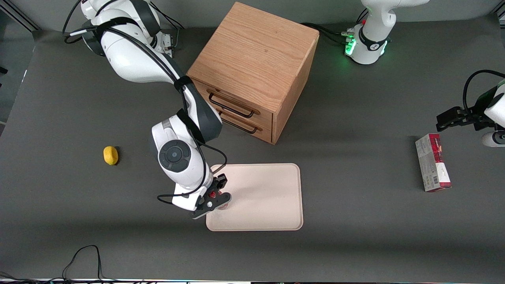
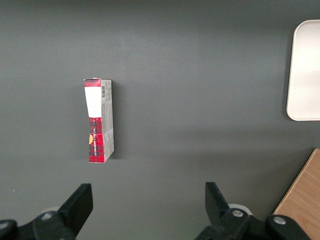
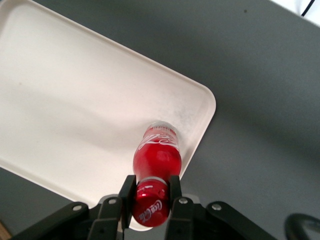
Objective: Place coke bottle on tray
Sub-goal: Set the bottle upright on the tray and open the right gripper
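Right arm reaching down, gripper clamped on the bottle cap

The white right arm bends at the elbow and stretches toward the front camera, its wrist turned downward. The gripper [image 1: 214, 196] hangs over a near corner of the tray [image 1: 272, 189], at the working arm's end. Its two black fingers [image 3: 127, 192] press against either side of the red cap of the coke bottle [image 3: 156, 159], which stands upright beneath them.

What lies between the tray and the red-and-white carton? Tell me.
Nothing: only bare dark table separates the tray from the carton, as the front view shows. The gripper holds the coke bottle over the tray.
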You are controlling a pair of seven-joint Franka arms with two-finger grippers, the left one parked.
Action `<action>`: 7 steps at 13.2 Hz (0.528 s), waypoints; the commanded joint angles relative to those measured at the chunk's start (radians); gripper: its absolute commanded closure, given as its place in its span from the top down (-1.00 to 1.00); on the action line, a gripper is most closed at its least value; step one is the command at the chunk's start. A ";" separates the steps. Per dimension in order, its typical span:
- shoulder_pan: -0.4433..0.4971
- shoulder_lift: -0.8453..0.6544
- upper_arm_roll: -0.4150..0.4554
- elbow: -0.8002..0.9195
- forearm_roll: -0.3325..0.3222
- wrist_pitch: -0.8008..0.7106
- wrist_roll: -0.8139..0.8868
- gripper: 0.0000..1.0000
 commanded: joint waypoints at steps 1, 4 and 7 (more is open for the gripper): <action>-0.002 0.028 0.004 0.046 -0.012 0.012 0.001 -1.00; -0.002 0.030 0.004 0.042 -0.012 0.028 0.014 0.45; -0.002 0.027 0.004 0.034 -0.014 0.037 0.015 1.00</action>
